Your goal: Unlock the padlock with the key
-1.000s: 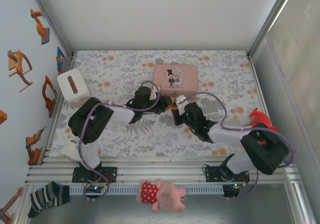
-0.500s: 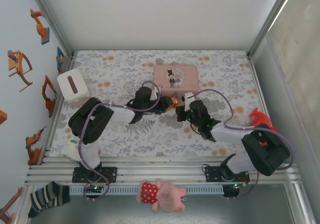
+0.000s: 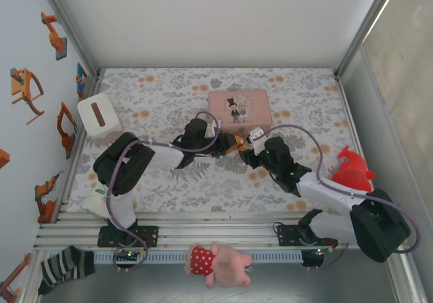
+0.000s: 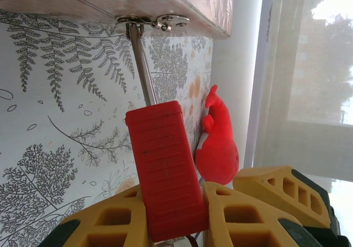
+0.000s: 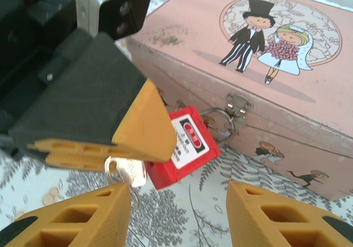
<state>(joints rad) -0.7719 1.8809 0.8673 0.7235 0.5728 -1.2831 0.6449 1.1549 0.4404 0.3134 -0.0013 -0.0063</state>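
Beside the pink box [image 5: 265, 87], the left gripper [image 4: 174, 203] clamps the padlock [image 4: 162, 159], key [image 5: 128, 173] at its base; the right gripper [image 5: 177, 194] stands parted, empty

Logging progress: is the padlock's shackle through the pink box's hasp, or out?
Through it. The silvery shackle runs from the padlock up into the hasp on the pink box; the right wrist view shows it looped there.

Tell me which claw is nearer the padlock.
Left. The left claw is clamped on the padlock; the right claw stands open close in front of it, gripping nothing.
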